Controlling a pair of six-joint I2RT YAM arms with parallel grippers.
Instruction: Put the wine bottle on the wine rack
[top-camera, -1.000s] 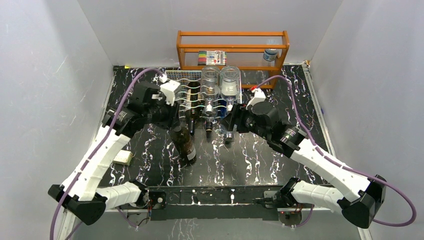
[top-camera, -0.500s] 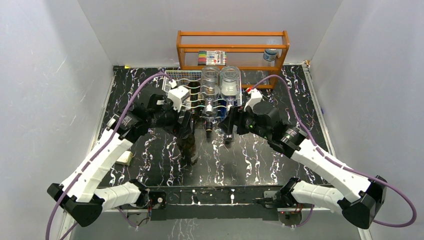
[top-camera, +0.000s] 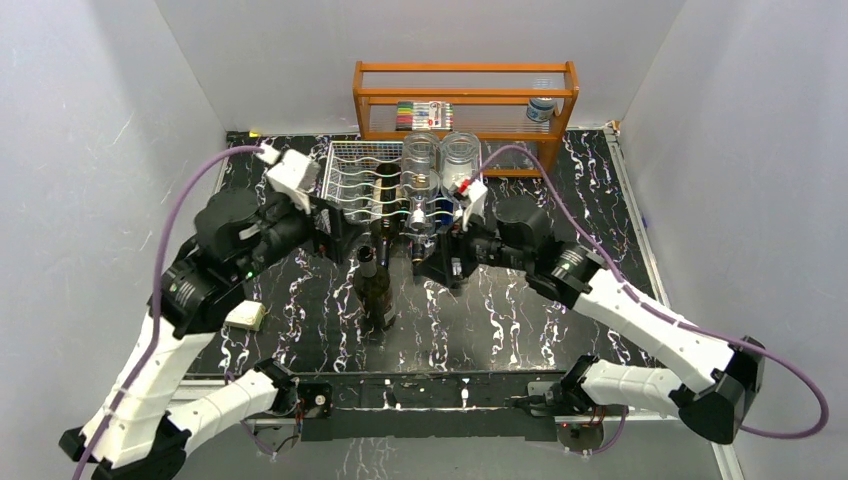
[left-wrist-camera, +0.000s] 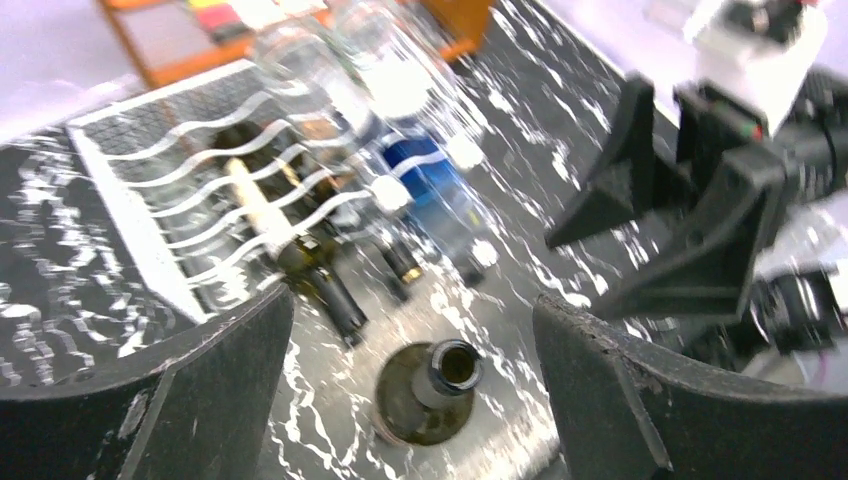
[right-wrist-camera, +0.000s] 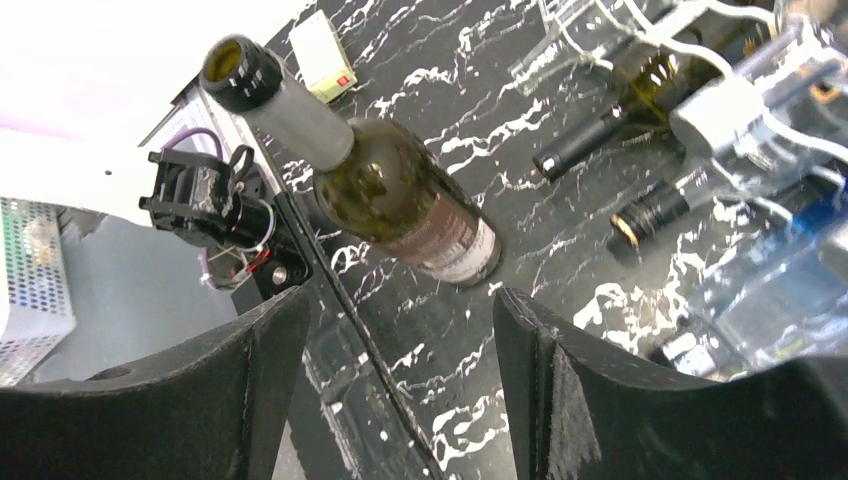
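Note:
The wine bottle (top-camera: 373, 295) is dark green with an open mouth and stands upright by itself on the black marbled table, in front of the wine rack (top-camera: 350, 170). In the left wrist view the wine bottle (left-wrist-camera: 430, 395) is seen from above, well below my open left gripper (left-wrist-camera: 412, 300). That left gripper (top-camera: 335, 225) hangs up and to the left of the bottle, touching nothing. My right gripper (top-camera: 440, 262) is open and empty, to the right of the bottle by the rack's front. The wine bottle (right-wrist-camera: 400, 200) lies beyond the right gripper (right-wrist-camera: 400, 300).
The white wire rack (left-wrist-camera: 140, 200) holds a dark bottle (top-camera: 385, 195) and two clear bottles (top-camera: 440, 165), necks pointing forward. An orange wooden shelf (top-camera: 465, 95) stands behind it. A small white box (top-camera: 245, 316) lies at the table's left. White walls close in on three sides.
My left gripper has opened, let go of the wine bottle and pulled up and back to the left. The bottle, tilted before, now stands upright. The right gripper has shifted slightly left.

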